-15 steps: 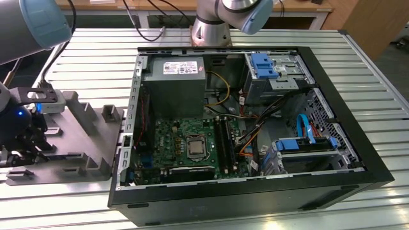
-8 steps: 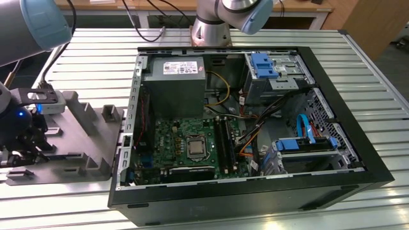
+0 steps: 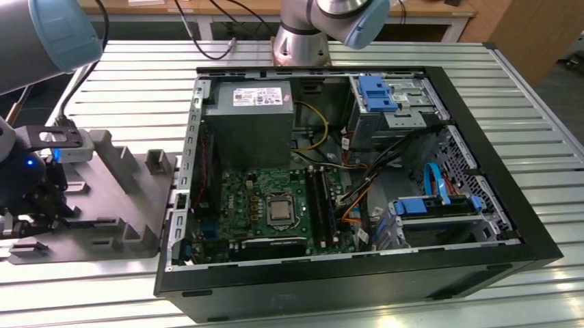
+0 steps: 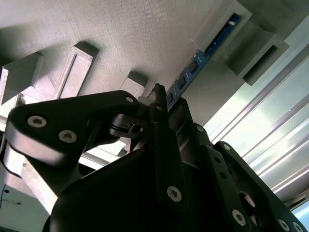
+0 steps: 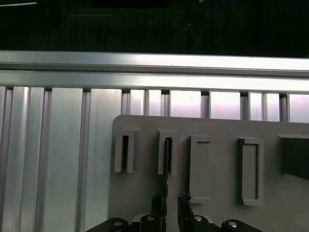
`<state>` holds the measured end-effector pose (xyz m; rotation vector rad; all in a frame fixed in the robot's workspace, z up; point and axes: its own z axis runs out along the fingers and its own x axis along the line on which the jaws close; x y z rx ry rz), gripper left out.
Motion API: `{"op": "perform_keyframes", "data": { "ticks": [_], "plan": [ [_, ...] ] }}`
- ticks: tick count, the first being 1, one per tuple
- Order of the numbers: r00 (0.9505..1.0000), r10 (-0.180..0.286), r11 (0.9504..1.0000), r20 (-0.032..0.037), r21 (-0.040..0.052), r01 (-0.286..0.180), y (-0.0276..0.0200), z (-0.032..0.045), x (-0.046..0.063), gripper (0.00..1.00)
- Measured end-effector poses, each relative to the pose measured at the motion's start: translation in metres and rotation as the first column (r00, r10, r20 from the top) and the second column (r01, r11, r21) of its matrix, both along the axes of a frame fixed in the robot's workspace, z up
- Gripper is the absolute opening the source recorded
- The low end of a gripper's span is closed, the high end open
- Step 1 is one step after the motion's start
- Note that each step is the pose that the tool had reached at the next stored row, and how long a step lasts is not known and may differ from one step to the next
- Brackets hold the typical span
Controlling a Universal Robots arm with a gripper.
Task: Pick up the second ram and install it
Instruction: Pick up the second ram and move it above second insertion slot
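The second ram (image 5: 166, 164) stands on edge in a slot of the grey fixture (image 5: 217, 130), a thin dark stick seen end-on. In the second wrist view the ram (image 4: 203, 53) runs as a blue strip with dark patches into a fixture block. My gripper (image 5: 170, 205) is down at the ram's near end, one finger on each side, with a small gap on one side; it looks nearly shut. In the exterior view the gripper (image 3: 37, 201) hangs over the fixture (image 3: 123, 198) at that view's left, outside the computer case.
The open computer case (image 3: 511, 205) lies on the slatted aluminium table (image 3: 137, 82). Inside are the grey power supply (image 3: 248, 126), the motherboard with its long black slots (image 3: 319, 198), and blue drive brackets (image 3: 376, 92). Upright fixture blocks (image 3: 157, 162) stand around the gripper.
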<state>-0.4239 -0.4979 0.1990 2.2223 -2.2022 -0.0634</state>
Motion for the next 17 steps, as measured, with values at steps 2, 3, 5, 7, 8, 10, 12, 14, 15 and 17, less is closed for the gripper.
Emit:
{"op": "perform_keyframes", "data": {
  "ticks": [2,3,5,7,8,10,12,14,15,17],
  "plan": [
    [1.0000,0.000,1.0000,0.0003,0.0002,0.000,0.0000,-0.0009,0.0000,0.27],
    [1.0000,0.000,1.0000,0.0001,0.0000,0.000,0.0000,-0.0009,0.0000,0.27],
    [1.0000,0.000,1.0000,0.0000,-0.0002,0.000,0.0000,-0.0008,0.0000,0.27],
    [1.0000,0.000,1.0000,0.0001,-0.0002,0.000,-0.0010,-0.0010,0.0000,0.27],
    [1.0000,0.000,1.0000,0.0000,-0.0001,0.000,-0.0011,-0.0009,0.0000,0.27],
    [1.0000,0.000,1.0000,0.0001,-0.0001,0.000,-0.0012,-0.0009,0.0000,0.27],
    [1.0000,0.000,1.0000,0.0000,-0.0001,0.000,-0.0013,-0.0009,0.0000,0.27],
    [1.0000,0.000,1.0000,0.0000,-0.0001,0.000,-0.0013,-0.0009,0.0000,0.27],
    [1.0000,0.000,1.0000,0.0000,-0.0001,0.000,-0.0013,-0.0009,0.0000,0.27],
    [1.0000,0.000,1.0000,0.0000,-0.0001,0.000,-0.0013,-0.0009,0.0000,0.27]
  ]
}}
